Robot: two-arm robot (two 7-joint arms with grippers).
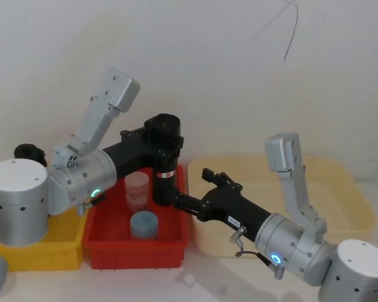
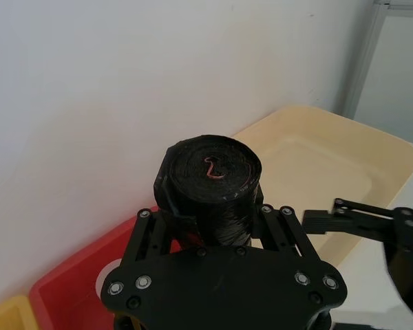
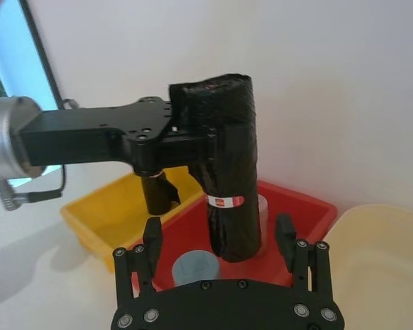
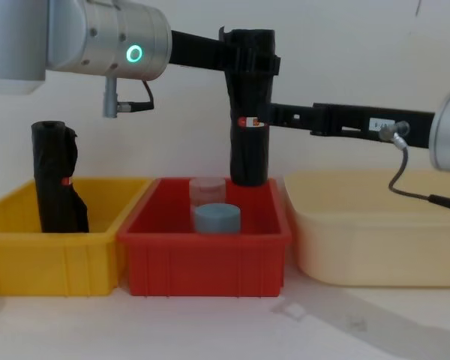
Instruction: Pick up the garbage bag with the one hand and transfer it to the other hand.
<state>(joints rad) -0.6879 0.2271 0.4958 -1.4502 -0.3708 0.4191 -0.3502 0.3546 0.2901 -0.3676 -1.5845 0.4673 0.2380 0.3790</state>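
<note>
Two end effectors meet at the bag [image 4: 249, 142], which hangs upright above the far part of the red bin [image 4: 210, 262]. The left end effector [image 4: 251, 61] pinches its upper part. The right end effector [image 3: 218, 234], reaching in from the right, is spread, with its fingers still short of the roll near the label band, apparently not yet touching. For a good handover, centre the roll between those fingers and close firmly below the left's grip. Release the left only once the right's hold looks secure.
</note>
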